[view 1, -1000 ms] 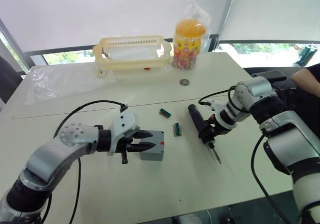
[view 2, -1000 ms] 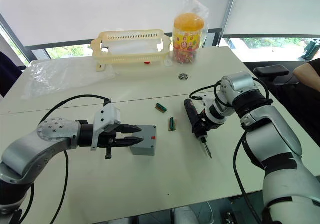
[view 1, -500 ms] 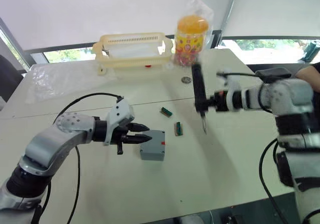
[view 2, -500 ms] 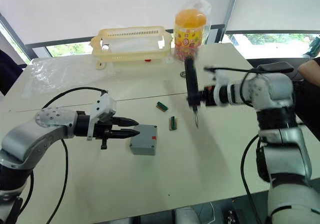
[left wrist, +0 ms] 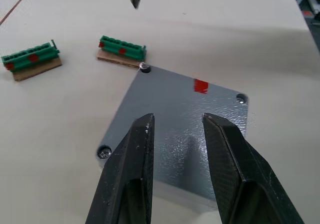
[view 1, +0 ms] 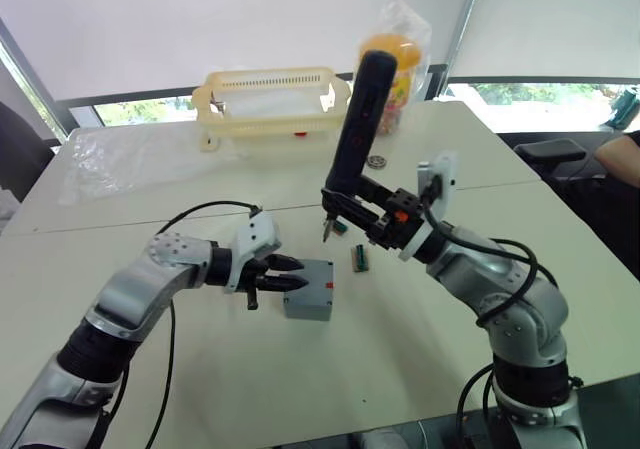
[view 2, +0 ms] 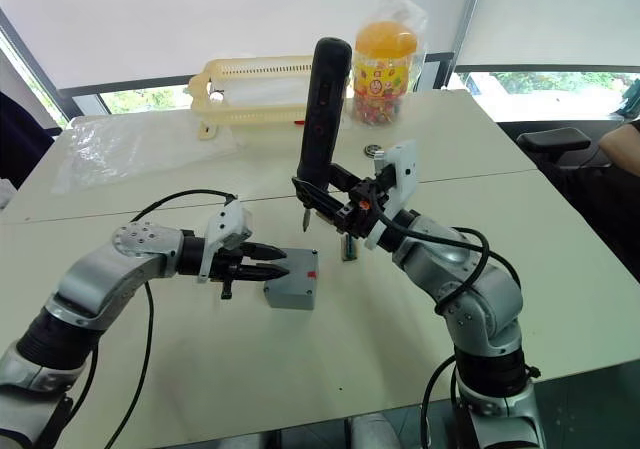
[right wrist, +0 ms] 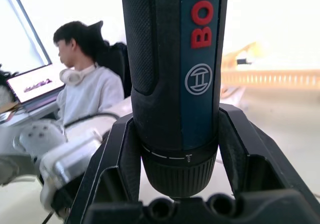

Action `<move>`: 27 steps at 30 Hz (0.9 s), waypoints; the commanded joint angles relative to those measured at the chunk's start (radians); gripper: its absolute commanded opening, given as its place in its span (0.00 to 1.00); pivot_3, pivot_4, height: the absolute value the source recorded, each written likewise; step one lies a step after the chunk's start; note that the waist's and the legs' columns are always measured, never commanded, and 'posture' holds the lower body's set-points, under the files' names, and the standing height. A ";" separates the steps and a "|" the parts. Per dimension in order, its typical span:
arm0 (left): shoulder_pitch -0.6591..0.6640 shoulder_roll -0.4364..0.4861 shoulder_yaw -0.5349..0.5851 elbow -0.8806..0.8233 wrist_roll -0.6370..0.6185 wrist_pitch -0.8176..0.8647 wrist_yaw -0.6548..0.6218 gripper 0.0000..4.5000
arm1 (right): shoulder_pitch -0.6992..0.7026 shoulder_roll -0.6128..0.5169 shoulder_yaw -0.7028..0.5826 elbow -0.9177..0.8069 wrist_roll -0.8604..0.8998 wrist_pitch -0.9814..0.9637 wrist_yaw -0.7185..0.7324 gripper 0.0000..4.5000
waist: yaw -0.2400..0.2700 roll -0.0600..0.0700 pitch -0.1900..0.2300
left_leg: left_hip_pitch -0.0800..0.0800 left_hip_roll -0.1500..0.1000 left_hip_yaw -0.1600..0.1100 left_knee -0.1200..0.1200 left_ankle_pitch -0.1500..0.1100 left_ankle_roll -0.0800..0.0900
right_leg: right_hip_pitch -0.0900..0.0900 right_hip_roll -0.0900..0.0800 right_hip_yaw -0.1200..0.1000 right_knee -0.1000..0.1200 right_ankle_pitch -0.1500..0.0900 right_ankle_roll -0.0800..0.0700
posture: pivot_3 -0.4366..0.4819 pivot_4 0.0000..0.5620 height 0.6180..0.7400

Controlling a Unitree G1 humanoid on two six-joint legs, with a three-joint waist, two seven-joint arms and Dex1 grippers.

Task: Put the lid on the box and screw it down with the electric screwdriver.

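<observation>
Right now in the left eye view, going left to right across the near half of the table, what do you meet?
Left gripper → grey box with its lid on → small green piece → right gripper holding the electric screwdriver.

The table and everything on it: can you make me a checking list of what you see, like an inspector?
Surface: pale table, a seam line across it.
Job's things: small square grey plastic box with its flat grey lid already on top, red mark and corner screws showing; slim black-blue electric screwdriver held upright, bit above the table near the box.
Clutter: two small green rectangular pieces, yellow slotted basket, orange-lidded jar, clear plastic sheet, small round metal part.
Grippers: left gripper open, tips at the box; right gripper shut on the screwdriver.
Cables: black cables looping along both arms.
Surroundings: windows; a seated person at a laptop.
</observation>
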 commanded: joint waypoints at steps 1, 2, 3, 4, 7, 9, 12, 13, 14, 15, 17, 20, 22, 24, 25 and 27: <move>0.002 -0.006 -0.030 0.010 0.062 -0.065 -0.010 0.33 | 0.008 0.000 0.008 -0.038 -0.039 -0.071 0.010 0.39 | 0.005 0.000 0.000 | 0.000 0.000 0.000 0.000 0.000 0.000 | 0.000 0.000 0.000 0.000 0.000 0.000 | 0.48 0.27 1.00; 0.008 -0.008 -0.041 0.015 0.076 -0.076 -0.013 0.33 | 0.016 -0.006 0.018 -0.037 -0.055 -0.080 0.017 0.39 | 0.006 0.000 0.000 | 0.000 0.000 0.000 0.000 0.000 0.000 | 0.000 0.000 0.000 0.000 0.000 0.000 | 0.48 0.27 1.00; 0.015 -0.007 -0.052 0.020 0.093 -0.090 -0.016 0.33 | 0.025 -0.009 0.026 -0.034 -0.068 -0.088 0.024 0.39 | 0.008 0.000 0.000 | 0.000 0.000 0.000 0.000 0.000 0.000 | 0.000 0.000 0.000 0.000 0.000 0.000 | 0.48 0.27 1.00; 0.021 -0.006 -0.059 0.023 0.104 -0.101 -0.020 0.33 | 0.031 -0.010 0.031 -0.033 -0.076 -0.094 0.027 0.39 | 0.010 0.000 0.000 | 0.001 0.000 0.000 0.000 0.000 0.000 | 0.000 0.000 0.000 0.001 0.000 0.000 | 0.48 0.27 1.00; 0.046 -0.014 -0.068 0.038 0.129 -0.125 -0.009 0.33 | 0.063 -0.012 0.043 -0.030 -0.100 -0.108 0.037 0.39 | 0.011 0.000 -0.001 | 0.002 0.000 0.000 0.000 0.000 0.000 | 0.001 0.000 0.000 0.001 0.000 0.000 | 0.48 0.27 1.00; 0.055 -0.020 -0.064 0.040 0.129 -0.126 -0.005 0.33 | 0.080 -0.009 0.045 -0.029 -0.108 -0.114 0.041 0.39 | 0.011 0.000 -0.001 | 0.004 0.000 0.000 0.000 0.000 0.000 | 0.003 0.000 0.000 0.000 0.000 0.000 | 0.48 0.27 1.00; 0.059 -0.027 -0.058 0.037 0.128 -0.120 -0.001 0.33 | 0.102 -0.007 0.050 -0.027 -0.122 -0.124 0.045 0.39 | 0.011 0.000 -0.001 | 0.004 0.000 0.000 0.000 0.000 0.000 | 0.004 0.000 0.000 0.001 0.000 0.000 | 0.48 0.27 1.00; 0.060 -0.028 -0.057 0.034 0.128 -0.117 0.000 0.33 | 0.109 -0.008 0.052 -0.025 -0.129 -0.129 0.049 0.39 | 0.011 0.000 -0.001 | 0.005 0.000 0.000 0.000 0.000 0.000 | 0.004 0.000 0.000 0.001 0.000 0.000 | 0.48 0.27 1.00; 0.060 -0.029 -0.057 0.032 0.127 -0.114 0.000 0.33 | 0.115 -0.008 0.053 -0.023 -0.135 -0.133 0.050 0.39 | 0.011 0.000 -0.001 | 0.005 0.000 0.000 0.000 0.000 0.000 | 0.004 0.000 0.000 0.001 0.000 0.000 | 0.48 0.27 1.00; 0.060 -0.031 -0.056 0.029 0.126 -0.111 0.001 0.33 | 0.121 -0.007 0.052 -0.020 -0.141 -0.137 0.051 0.39 | 0.011 0.000 -0.001 | 0.005 0.000 0.000 0.000 0.000 0.000 | 0.005 0.000 0.000 0.001 0.000 0.000 | 0.48 0.27 1.00; 0.061 -0.032 -0.054 0.027 0.125 -0.107 0.000 0.33 | 0.126 -0.007 0.052 -0.013 -0.152 -0.147 0.052 0.39 | 0.012 0.000 -0.001 | 0.005 0.000 0.000 0.000 0.000 0.000 | 0.005 0.000 0.000 0.001 0.000 0.000 | 0.48 0.27 1.00; 0.060 -0.035 -0.052 0.027 0.126 -0.102 -0.001 0.33 | 0.126 -0.004 0.051 -0.001 -0.167 -0.159 0.054 0.39 | 0.011 0.000 -0.001 | 0.006 0.000 0.000 0.000 0.000 0.000 | 0.005 0.000 0.000 0.001 0.000 0.000 | 0.48 0.27 1.00; 0.058 -0.036 -0.051 0.028 0.126 -0.100 -0.002 0.33 | 0.123 -0.001 0.051 0.007 -0.174 -0.165 0.055 0.39 | 0.011 0.000 -0.001 | 0.006 0.000 0.000 0.000 0.000 0.000 | 0.005 0.000 0.000 0.001 0.000 0.000 | 0.48 0.27 1.00; 0.056 -0.036 -0.050 0.031 0.126 -0.100 -0.004 0.33 | 0.120 0.002 0.053 0.015 -0.179 -0.171 0.056 0.39 | 0.011 0.000 -0.001 | 0.006 0.000 0.000 0.000 0.000 0.000 | 0.005 0.000 0.000 0.001 0.000 0.000 | 0.48 0.27 1.00; 0.055 -0.037 -0.050 0.032 0.126 -0.099 -0.004 0.33 | 0.118 0.003 0.053 0.019 -0.181 -0.173 0.057 0.39 | 0.012 0.000 -0.001 | 0.006 0.000 0.000 0.000 0.000 0.000 | 0.005 0.000 0.000 0.001 0.000 0.000 | 0.48 0.27 1.00; 0.054 -0.036 -0.049 0.034 0.127 -0.098 -0.005 0.33 | 0.112 0.007 0.053 0.025 -0.182 -0.176 0.057 0.39 | 0.012 0.000 -0.001 | 0.006 0.000 0.000 0.000 0.000 0.000 | 0.005 0.000 0.000 0.001 0.000 0.000 | 0.48 0.27 1.00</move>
